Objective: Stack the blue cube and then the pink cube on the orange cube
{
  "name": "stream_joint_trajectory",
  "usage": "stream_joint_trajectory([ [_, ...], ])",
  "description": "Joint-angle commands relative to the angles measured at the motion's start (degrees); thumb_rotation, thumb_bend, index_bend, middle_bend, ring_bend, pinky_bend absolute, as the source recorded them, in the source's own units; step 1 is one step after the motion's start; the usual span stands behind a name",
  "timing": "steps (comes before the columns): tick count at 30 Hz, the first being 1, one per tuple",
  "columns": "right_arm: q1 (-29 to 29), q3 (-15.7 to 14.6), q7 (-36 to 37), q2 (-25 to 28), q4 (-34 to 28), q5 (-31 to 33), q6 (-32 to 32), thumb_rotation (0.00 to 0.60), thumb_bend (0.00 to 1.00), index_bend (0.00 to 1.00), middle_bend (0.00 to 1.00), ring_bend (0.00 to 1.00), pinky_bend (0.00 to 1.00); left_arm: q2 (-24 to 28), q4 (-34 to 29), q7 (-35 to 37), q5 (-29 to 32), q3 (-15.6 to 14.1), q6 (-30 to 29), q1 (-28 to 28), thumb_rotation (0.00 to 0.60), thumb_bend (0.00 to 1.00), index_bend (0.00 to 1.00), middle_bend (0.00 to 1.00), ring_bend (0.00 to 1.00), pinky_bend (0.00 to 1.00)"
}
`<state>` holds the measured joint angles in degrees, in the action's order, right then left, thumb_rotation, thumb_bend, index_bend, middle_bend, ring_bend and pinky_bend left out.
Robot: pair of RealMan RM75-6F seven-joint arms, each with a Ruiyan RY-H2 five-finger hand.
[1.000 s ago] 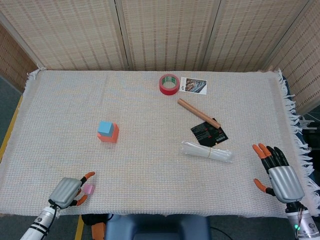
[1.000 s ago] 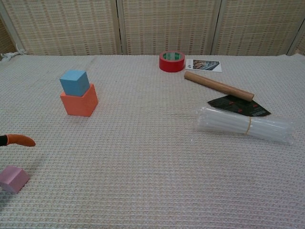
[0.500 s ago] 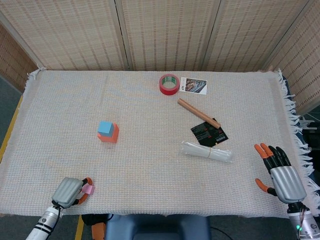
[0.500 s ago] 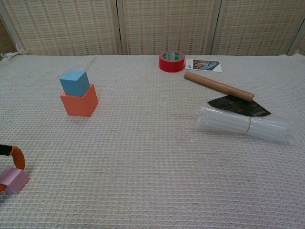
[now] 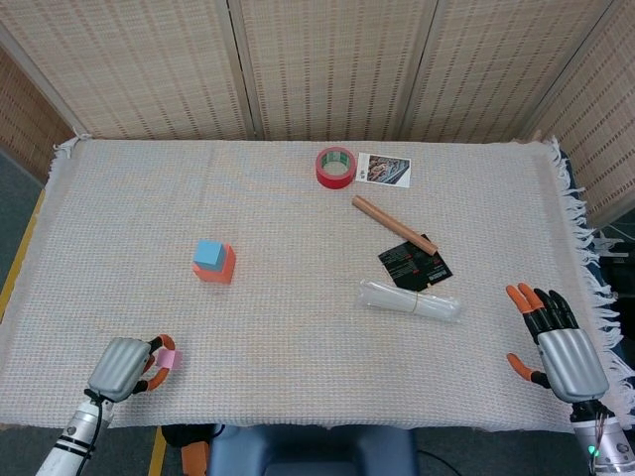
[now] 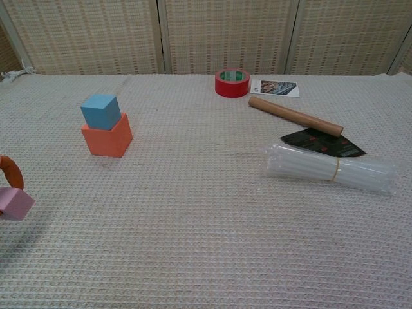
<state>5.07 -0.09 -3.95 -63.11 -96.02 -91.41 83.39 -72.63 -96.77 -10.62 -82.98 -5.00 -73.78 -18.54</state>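
Surface (image 5: 298,327): I see a pale woven cloth covering it, fringed along the left and right edges.
Right hand (image 5: 558,342): mine, near the right end of the front edge; fingers spread apart, nothing in them. Outside the chest view.
Left hand (image 5: 127,365): near the front left corner; fingers curled around the pink cube (image 5: 167,358). In the chest view only one orange fingertip (image 6: 10,171) shows at the left border, arched over the cube.
Plastic bundle (image 6: 329,168): clear sleeve with a band round it, lying right of centre, just in front of the black packet (image 6: 325,143).
Cardboard tube (image 6: 295,116): brown, lying at a slant between the packet and the red tape roll (image 6: 232,82).
Red tape roll: lying flat near the back edge, just beside a printed card (image 6: 275,87) on its right.
Orange cube (image 6: 107,136): left of centre, resting on the cloth, well apart from my left hand.
Blue cube (image 6: 101,111): sitting on top of the orange cube, turned slightly off square.
Pink cube: held in my left hand near the front left corner; in the chest view it appears clear of the cloth, with a shadow beneath it.
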Motion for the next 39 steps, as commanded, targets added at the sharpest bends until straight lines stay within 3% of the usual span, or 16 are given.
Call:
stream_joint_trajectory([
  [1, 0.06, 0.08, -0.22, -0.17, 0.02, 0.14, -0.13, 0.6, 0.15, 0.0, 0.0, 0.0, 0.0, 7.46, -6.93, -0.17, 3.4, 3.9, 3.7, -3.28, 0.6, 0.34, 0.54, 1.0, 1.0, 1.0],
  [9, 0.31, 0.55, -1.56, -0.95, 0.3, 1.27, -0.78, 0.6, 0.15, 0.0, 0.0, 0.0, 0.0, 12.59, -10.72, -7.93, 13.54, 11.96, 12.09, -11.78, 0.6, 0.34, 0.54, 1.0, 1.0, 1.0],
  [20, 0.61, 1.39, -0.95, -0.65, 0.61, 3.17, -1.53, 0.6, 0.15, 0.0, 0.0, 0.0, 0.0, 14.29, -11.78, -12.36, 28.25, 18.52, 20.29, -21.43, 0.6, 0.35, 0.53, 1.0, 1.0, 1.0],
  [29, 0.63, 1.4, -0.32, -0.31, 0.44, 3.15, -1.47, 0.6, 0.15, 0.0, 0.0, 0.0, 0.0, 14.22, -8.7, -10.04, 38.98, 21.09, 27.46, -28.39, 0.6, 0.35, 0.53, 1.0, 1.0, 1.0],
  [39, 0.53, 1.49, 0.0, -0.01, 0.41, 3.37, -1.35, 0.6, 0.15, 0.0, 0.0, 0.0, 0.0, 11.01, -2.38, -8.28, 39.25, 19.81, 29.64, -31.99, 0.6, 0.35, 0.53, 1.0, 1.0, 1.0],
])
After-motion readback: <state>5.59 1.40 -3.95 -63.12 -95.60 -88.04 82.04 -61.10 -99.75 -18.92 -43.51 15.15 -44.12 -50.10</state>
